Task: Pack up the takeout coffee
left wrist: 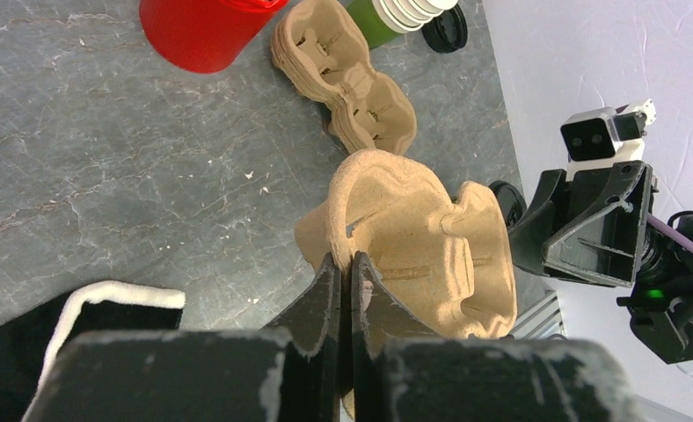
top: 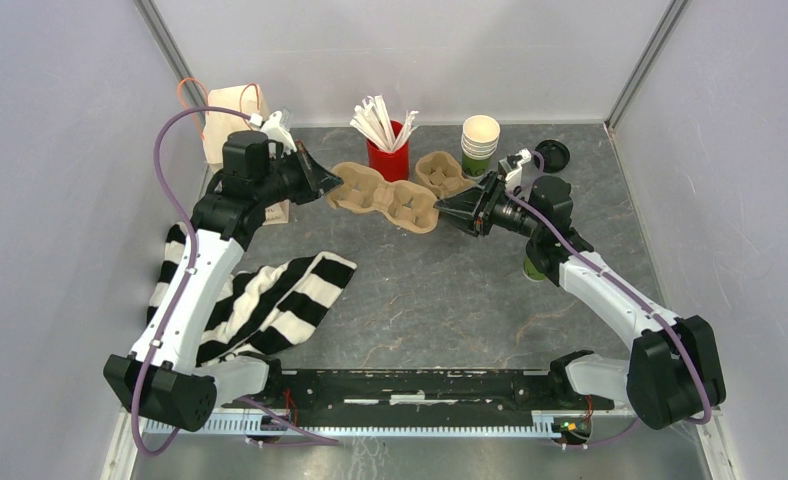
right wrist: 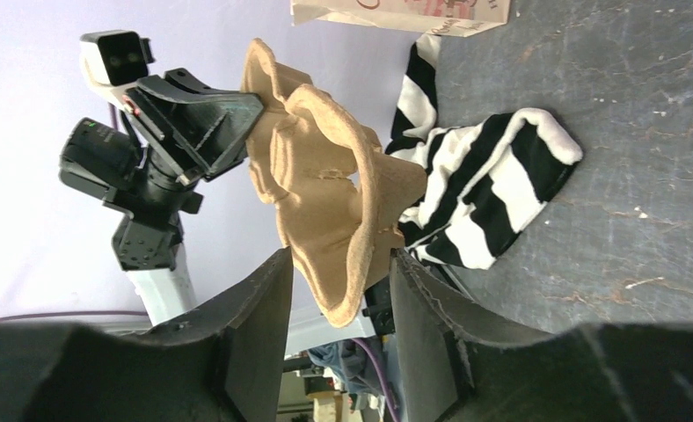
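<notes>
The takeout coffee (top: 534,268) shows only as a sliver of green cup under my right arm and, in the left wrist view, part of its black lid. My left gripper (top: 327,184) is shut on the rim of a brown pulp cup carrier (top: 388,198) and holds it off the table. In the left wrist view the jaws (left wrist: 345,264) pinch the carrier's edge (left wrist: 413,246). My right gripper (top: 448,210) is at the carrier's other end. In the right wrist view it (right wrist: 339,264) is open, with the carrier's end (right wrist: 325,193) between the fingers.
More pulp carriers (top: 440,172) lie behind. A red cup of stirrers (top: 388,152), a stack of lidless green cups (top: 480,140) and a lone black lid (top: 553,155) stand at the back. A paper bag (top: 232,115) is back left. A striped cloth (top: 270,300) lies front left.
</notes>
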